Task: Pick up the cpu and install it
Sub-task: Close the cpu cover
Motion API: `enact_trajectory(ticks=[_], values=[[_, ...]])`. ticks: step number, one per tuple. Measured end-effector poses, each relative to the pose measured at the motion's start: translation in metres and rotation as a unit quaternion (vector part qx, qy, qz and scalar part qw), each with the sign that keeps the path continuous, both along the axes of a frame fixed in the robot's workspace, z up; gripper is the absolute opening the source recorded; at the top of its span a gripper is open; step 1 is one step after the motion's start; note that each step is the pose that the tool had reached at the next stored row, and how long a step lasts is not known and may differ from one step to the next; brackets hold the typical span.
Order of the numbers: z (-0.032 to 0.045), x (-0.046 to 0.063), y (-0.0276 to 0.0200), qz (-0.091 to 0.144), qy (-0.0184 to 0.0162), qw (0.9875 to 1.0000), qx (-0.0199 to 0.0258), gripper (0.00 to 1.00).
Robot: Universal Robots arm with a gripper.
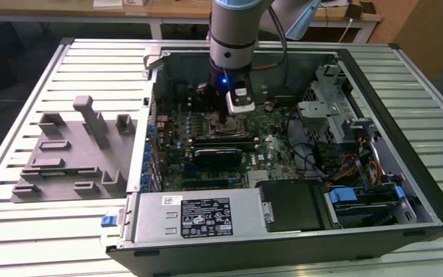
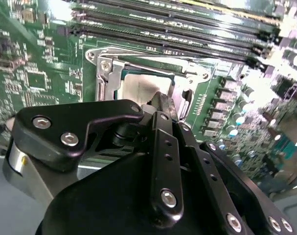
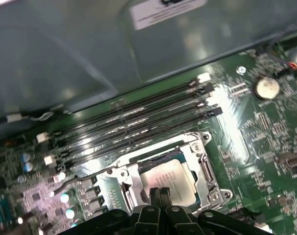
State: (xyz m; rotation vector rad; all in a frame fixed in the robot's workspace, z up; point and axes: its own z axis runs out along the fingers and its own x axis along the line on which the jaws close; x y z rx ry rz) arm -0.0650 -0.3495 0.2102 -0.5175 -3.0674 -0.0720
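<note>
My gripper (image 3: 159,192) is pinched shut, holding nothing; the cpu (image 3: 176,177) lies flat in its socket (image 3: 207,169) just under my tips

The silvery square cpu (image 3: 171,180) lies flat inside the metal socket frame (image 3: 207,172).

Bright room, shadowed case, hot glare on the board.

In both wrist views you get white glare washing the motherboard (image 2: 35,63) beyond and beside the gripper (image 3: 159,196). It streaks the memory slots (image 3: 138,122), and the cpu (image 3: 170,178) top shines pale just ahead of the fingertips. The gripper's black body, closest to your lens, reads dark and soft. In the exterior view even overhead light falls on the table (image 1: 21,231), the case (image 1: 283,254) interior around the gripper lies in shadow, and a small blue light (image 1: 224,80) glows just above it.
</note>
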Motion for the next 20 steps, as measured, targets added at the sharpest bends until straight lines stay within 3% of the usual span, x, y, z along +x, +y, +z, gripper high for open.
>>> enact_trajectory(ticks=[4, 8, 15, 20], values=[[-0.0004, 0.0000, 0.0000, 0.036, 0.0000, 0.9993, 0.0001, 0.11], [-0.0007, 0.0000, 0.0000, 0.073, 0.0000, 0.9974, 0.0000, 0.11], [-0.0017, 0.0000, 0.0000, 0.133, -0.0004, 0.9911, 0.0000, 0.11], [-0.0025, 0.0000, 0.0000, 0.164, -0.0040, 0.9864, -0.0002, 0.11]])
